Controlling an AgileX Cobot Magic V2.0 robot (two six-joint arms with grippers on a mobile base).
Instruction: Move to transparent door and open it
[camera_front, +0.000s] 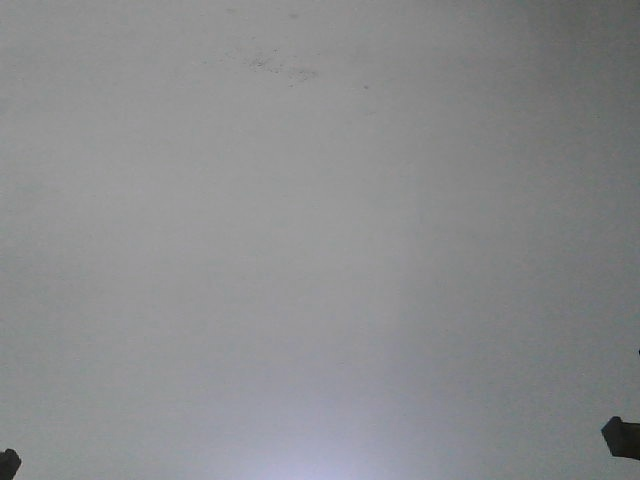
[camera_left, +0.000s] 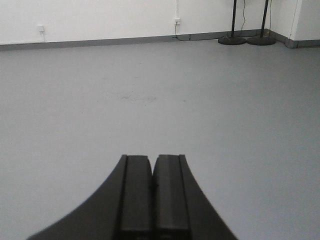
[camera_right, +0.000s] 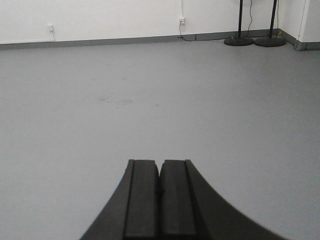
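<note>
you had no door in view, so which arm sat nearer couldn't be judged; left pincer and right pincer were both closed, empty, facing floor and wall.

The floor was plain smooth grey, kinda matte, with a soft glare on it in the front view. A faint speckled scuff patch sat out past the middle. Way over by the far right corner, a round black stand base and a second stand base sat side by side, close to the far edge. A thin cable ran along that edge toward them.
</note>
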